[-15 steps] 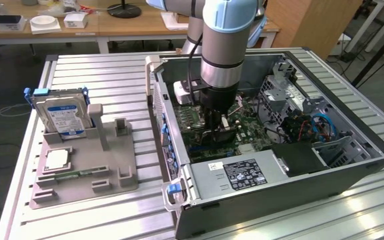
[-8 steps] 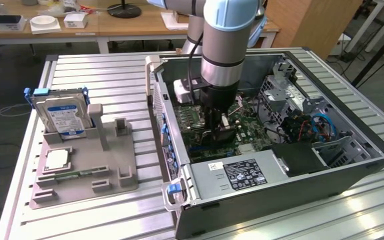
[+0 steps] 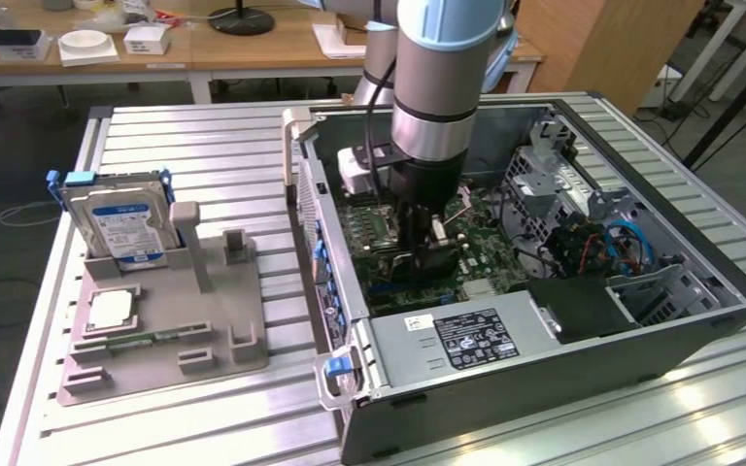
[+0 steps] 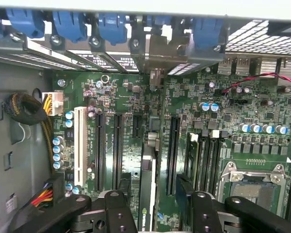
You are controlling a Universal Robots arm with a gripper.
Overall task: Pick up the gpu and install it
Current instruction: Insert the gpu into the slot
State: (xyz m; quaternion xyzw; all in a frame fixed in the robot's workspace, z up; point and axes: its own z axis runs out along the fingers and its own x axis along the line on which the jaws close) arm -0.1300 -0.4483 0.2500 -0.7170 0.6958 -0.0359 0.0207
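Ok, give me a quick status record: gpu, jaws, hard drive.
gpu: standing on edge on the motherboard, bracket toward the case wall
jaws: open, one on either side of the gpu, a gap showing on both sides
hard drive: upright in the grey fixture, outside the computer case

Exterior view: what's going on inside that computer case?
The robot arm reaches down into the open grey computer case, its gripper just above the green motherboard. The gpu, a thin dark circuit card with a silver bracket, stands edge-on on the board between the gripper's open jaws, apparently seated and not clamped.
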